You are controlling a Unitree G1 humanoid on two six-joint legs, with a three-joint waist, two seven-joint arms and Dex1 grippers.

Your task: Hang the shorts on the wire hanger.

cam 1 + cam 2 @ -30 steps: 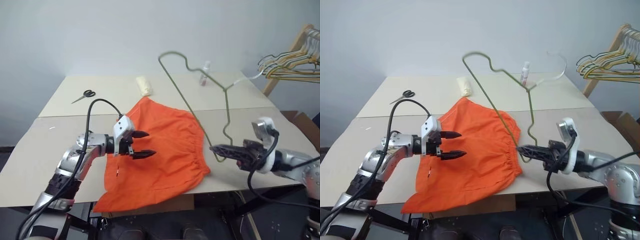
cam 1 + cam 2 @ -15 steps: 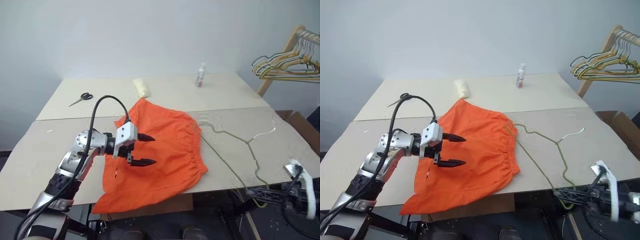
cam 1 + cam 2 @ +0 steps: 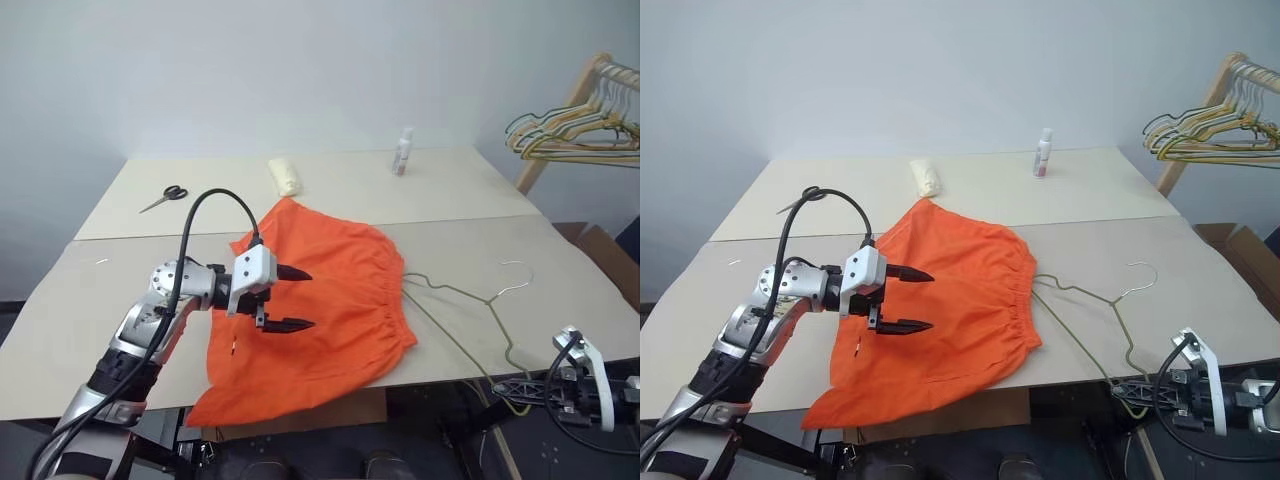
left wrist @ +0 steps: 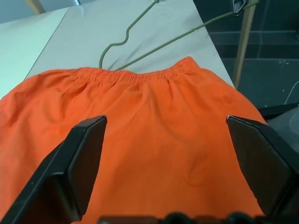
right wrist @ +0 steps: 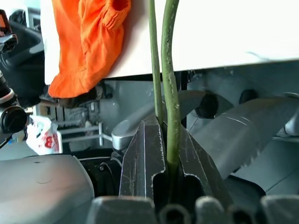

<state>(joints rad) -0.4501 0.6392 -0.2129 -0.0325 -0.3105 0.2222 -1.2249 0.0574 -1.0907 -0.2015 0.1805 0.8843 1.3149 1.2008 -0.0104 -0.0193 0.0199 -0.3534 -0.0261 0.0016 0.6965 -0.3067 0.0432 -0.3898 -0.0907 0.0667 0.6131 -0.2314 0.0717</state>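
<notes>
One pair of shorts (image 3: 320,300) lies mid-frame on the desk (image 3: 90,300), one wire hanger (image 3: 470,310) to its right. The left pincer (image 3: 290,298) hovers over the shorts, spread wide (holding nothing); the right pincer (image 3: 515,386), lower right, pinches the hanger's corner.

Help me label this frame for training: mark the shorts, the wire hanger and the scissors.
shorts (image 3: 335,290), left eye view, middle of the orange fabric.
wire hanger (image 3: 1083,293), right eye view, wire shoulder near the hook.
scissors (image 3: 166,195), left eye view, by the black handles.
</notes>
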